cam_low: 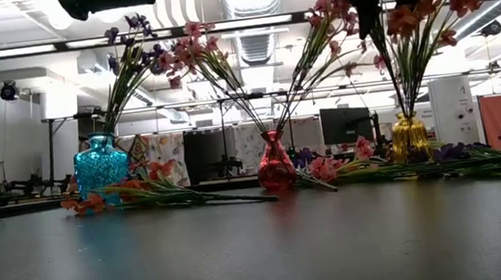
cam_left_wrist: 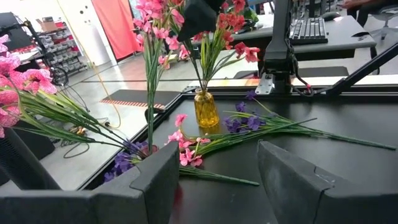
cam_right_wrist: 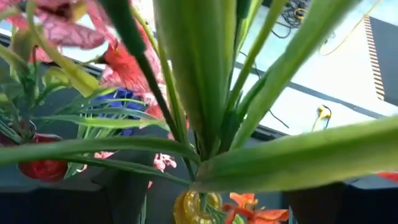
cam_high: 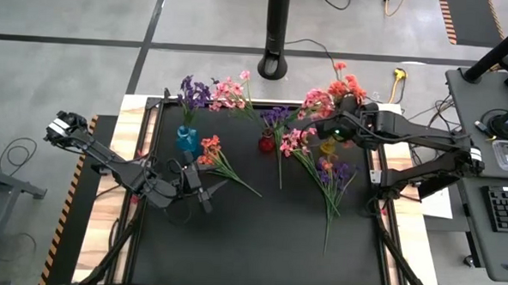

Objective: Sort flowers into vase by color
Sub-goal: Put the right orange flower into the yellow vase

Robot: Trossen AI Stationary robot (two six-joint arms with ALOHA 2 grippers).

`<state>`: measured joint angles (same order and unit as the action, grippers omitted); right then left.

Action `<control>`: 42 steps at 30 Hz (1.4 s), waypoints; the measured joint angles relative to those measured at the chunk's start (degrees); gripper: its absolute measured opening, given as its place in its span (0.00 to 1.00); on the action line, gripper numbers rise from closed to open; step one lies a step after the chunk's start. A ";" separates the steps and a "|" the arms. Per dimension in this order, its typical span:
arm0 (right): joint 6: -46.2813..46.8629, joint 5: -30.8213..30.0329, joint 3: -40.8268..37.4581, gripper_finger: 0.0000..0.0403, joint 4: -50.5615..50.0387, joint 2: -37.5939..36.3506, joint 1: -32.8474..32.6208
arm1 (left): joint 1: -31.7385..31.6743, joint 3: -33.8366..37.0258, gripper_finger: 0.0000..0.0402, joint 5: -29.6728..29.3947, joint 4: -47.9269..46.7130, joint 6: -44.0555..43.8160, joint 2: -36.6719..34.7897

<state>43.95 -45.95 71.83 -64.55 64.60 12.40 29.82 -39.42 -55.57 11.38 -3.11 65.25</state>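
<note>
Right gripper (cam_high: 339, 122), fingers spread around green stems without clamping them, hovers above the yellow vase (cam_low: 409, 135) of orange-red flowers (cam_low: 424, 14) near the table's (cam_high: 258, 246) far right edge; left gripper (cam_high: 202, 192) waits half open mid-left

I see grey concrete floor (cam_high: 71, 14) around the black surface (cam_high: 258, 246), a dark pole base (cam_high: 273, 68) beyond its far edge, a desk with keyboard (cam_high: 503, 207) alongside, ceiling lights (cam_low: 257, 21) overhead.
</note>
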 joint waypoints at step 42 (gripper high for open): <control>2.69 1.14 6.44 0.87 -8.98 0.47 0.87 | 0.00 0.02 0.49 0.00 -1.70 -0.94 0.02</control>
<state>46.64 -44.81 78.27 -73.53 65.07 13.28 29.82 -39.40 -55.57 9.67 -4.04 65.28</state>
